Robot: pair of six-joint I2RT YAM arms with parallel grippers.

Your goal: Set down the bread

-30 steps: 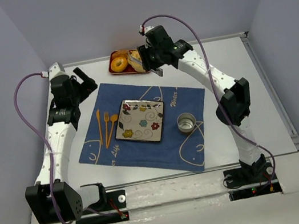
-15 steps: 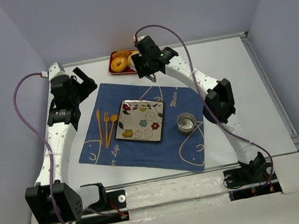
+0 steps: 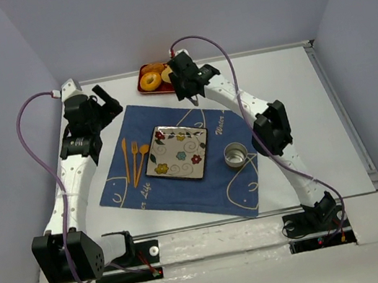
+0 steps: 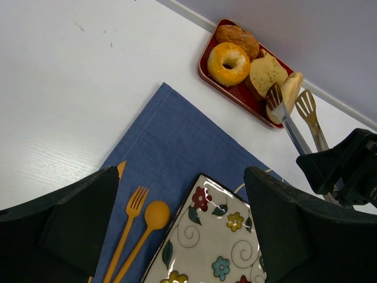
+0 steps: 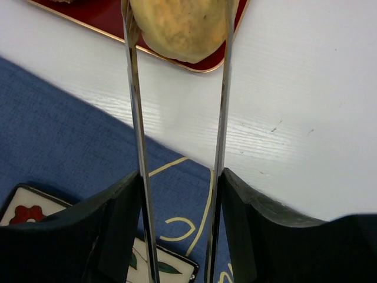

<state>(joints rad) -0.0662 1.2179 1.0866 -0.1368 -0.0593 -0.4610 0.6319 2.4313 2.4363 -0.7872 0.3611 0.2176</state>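
Your right end effector (image 5: 179,194) has come down since a second ago and now squeezes the tongs (image 5: 134,118), which pinch the bread (image 5: 179,26) at the red tray's (image 4: 203,65) corner, 12 o'clock on the tabletop. The grab looks made, so lift next toward the plate (image 3: 176,152) at 6 o'clock from it. Left end effector (image 4: 182,218) is spread and empty.

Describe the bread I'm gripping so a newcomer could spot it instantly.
Find the red tray at the table's far edge. The bread is at its right end, pinched between the metal tongs. It is pale tan and elongated, unlike the orange-glazed donut and squarish piece beside it.
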